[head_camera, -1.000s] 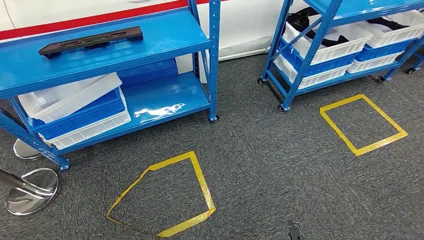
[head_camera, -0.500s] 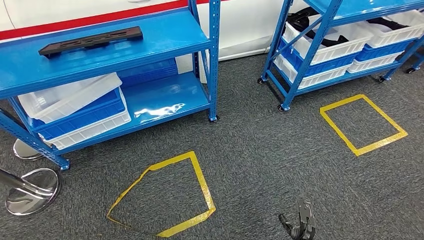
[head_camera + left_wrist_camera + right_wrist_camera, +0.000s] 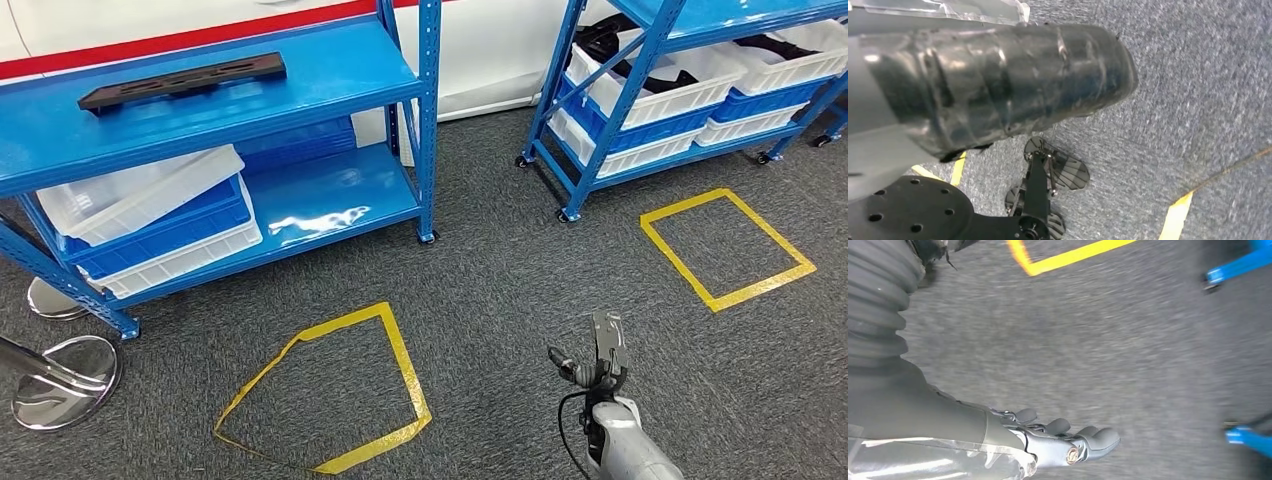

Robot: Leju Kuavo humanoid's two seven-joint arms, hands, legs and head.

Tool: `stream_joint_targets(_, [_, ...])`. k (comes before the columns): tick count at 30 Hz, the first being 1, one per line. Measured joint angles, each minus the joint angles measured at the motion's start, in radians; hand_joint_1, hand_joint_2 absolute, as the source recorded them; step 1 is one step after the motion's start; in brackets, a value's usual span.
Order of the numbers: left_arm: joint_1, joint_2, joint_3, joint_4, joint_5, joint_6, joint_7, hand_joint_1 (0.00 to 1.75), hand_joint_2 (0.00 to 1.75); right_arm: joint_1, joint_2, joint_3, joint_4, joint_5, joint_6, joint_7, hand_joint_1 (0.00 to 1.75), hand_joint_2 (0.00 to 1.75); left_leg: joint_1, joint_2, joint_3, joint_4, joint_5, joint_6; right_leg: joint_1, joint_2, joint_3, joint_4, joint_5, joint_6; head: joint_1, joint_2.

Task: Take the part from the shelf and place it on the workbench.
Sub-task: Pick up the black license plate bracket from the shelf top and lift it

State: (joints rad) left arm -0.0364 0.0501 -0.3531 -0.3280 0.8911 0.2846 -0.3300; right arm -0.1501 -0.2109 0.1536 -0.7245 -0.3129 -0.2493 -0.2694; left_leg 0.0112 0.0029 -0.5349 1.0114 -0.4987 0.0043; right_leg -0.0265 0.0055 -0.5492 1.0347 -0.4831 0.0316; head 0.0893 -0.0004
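Black, long, flat plastic part (image 3: 183,81) with moulded ribbing lies on the top board of the left blue steel shelf (image 3: 330,75), toward the far left of the head view, untouched and well apart from either hand. Its long axis runs roughly along the shelf's length, slightly skewed, with the right end a little farther back than the left. The right hand (image 3: 598,362) shows low in the head view at the end of its silver arm, over the dark grey carpet (image 3: 520,290) between the two yellow tape squares on the floor, the nearer one (image 3: 335,390) lying to its left and the other (image 3: 727,248) ahead to its right; from there the part lies up, forward and far to the left. In the right wrist view the same hand (image 3: 1063,440) holds nothing, its fingers loosely bent and apart rather than clenched. The left hand (image 3: 998,85) appears in its own wrist view as a dark wrapped bulk over the carpet, and whether its fingers are spread or curled cannot be told. By my judgement the left arm sits on the side nearer the part, yet neither could reach the shelf from here, so closing that gap comes first. No workbench can be made out.
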Motion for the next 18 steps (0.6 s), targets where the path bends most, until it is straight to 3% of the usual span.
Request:
stream_joint_targets(8, [-0.015, 0.008, -0.097, 0.014, 0.0, 0.012, 0.036, 0.0, 0.0, -0.088, -0.025, 0.058, -0.177, 0.062, 0.02, 0.049, 0.0, 1.75, 0.0, -0.001, -0.001, 0.0, 0.0, 0.0, 0.0, -0.001, -0.001, 0.0, 0.0, 0.0, 0.0, 0.0])
stream_joint_targets(18, [-0.029, 0.023, -0.214, 0.031, -0.006, 0.021, 0.064, 0.0, 0.0, -0.253, -0.033, 0.2, -0.393, 0.183, 0.118, 0.144, 0.0, 1.75, 0.0, -0.003, -0.002, 0.0, 0.001, -0.001, 0.0, -0.002, -0.001, 0.001, 0.0, 0.0, 0.0, 0.0])
